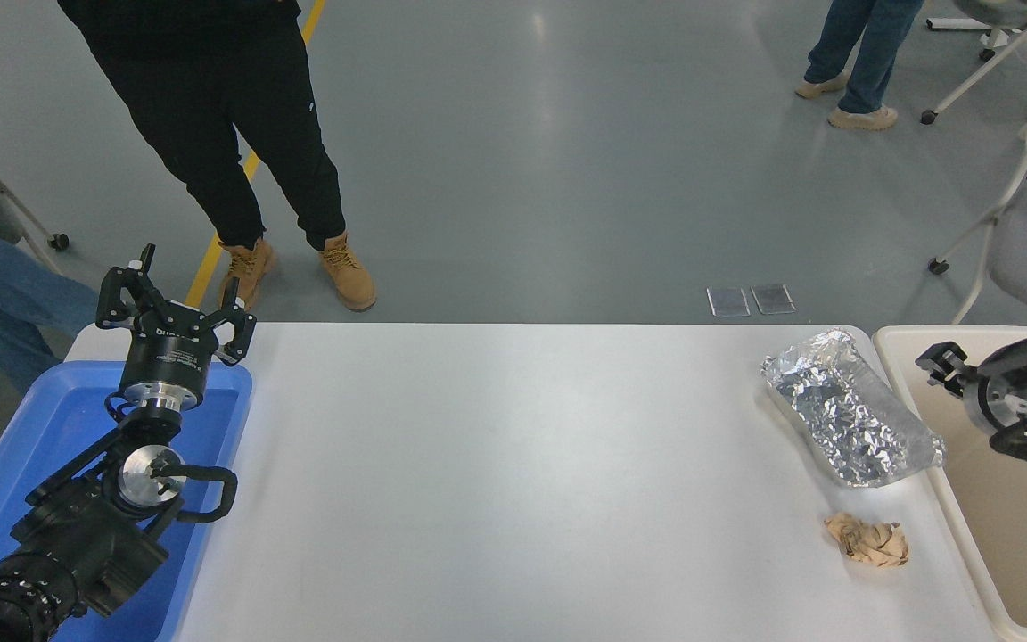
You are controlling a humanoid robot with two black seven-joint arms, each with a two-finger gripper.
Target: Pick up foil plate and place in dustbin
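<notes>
The foil plate point(850, 412) is a crinkled silver tray lying on the white table point(513, 464) at the right, close to the dustbin's left rim. The dustbin point(1013, 508) is a beige tub at the right edge of the table. My right gripper point(943, 364) comes in from the right edge and hangs over the dustbin's far end, apart from the foil plate and to its right. It holds nothing that I can see. My left gripper point(175, 290) is parked at the lower left over the blue tray, open and empty.
A crumpled brown paper ball point(868, 539) lies on the table in front of the foil plate. A blue tray point(41, 428) sits at the table's left end. A person in black trousers point(228, 143) stands beyond the far left edge.
</notes>
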